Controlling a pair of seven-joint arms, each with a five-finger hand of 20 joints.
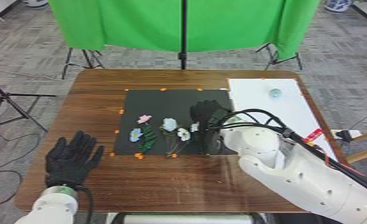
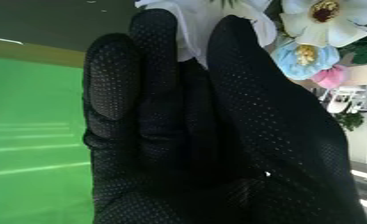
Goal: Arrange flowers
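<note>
Left arm (image 1: 51,207): enters at the bottom left; left hand (image 1: 69,162) open, fingers straight and slightly spread, pointing forward. Right arm (image 1: 290,182): extends diagonally inward from the bottom right; right hand (image 1: 210,113) partly closed, fingers (image 2: 153,95) curled close together, thumb (image 2: 250,90) alongside.

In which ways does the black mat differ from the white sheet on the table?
The black mat is dark and lies near the table's middle; the white sheet is bright and lies toward the right edge. The black mat carries several flowers, while the white sheet carries a small pale object. Both lie flat on the brown table.
</note>
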